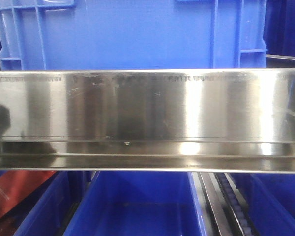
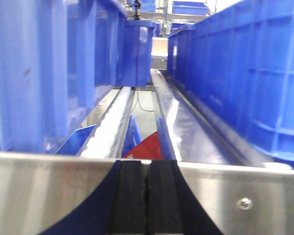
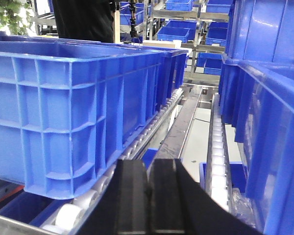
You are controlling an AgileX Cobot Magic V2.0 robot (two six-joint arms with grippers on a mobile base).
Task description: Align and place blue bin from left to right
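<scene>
The blue bin [image 1: 137, 34] stands behind a steel rail [image 1: 147, 105] and fills nearly the whole width of the front view. In the left wrist view its ribbed side [image 2: 245, 78] runs along the right. In the right wrist view it sits on white rollers at the left [image 3: 73, 112]. My left gripper [image 2: 147, 169] is shut with nothing between its black pads, just in front of a steel rail [image 2: 54, 191] and left of the bin. My right gripper [image 3: 148, 166] is also shut and empty, low beside the bin's right corner, apart from it.
Another blue bin [image 2: 49, 63] stands left of the left gripper, and more bins [image 3: 274, 122] stand right of the right gripper. Roller tracks [image 3: 218, 147] run between them. Below the rail lie lower-tier blue bins [image 1: 132, 206] and a red item [image 1: 19, 191].
</scene>
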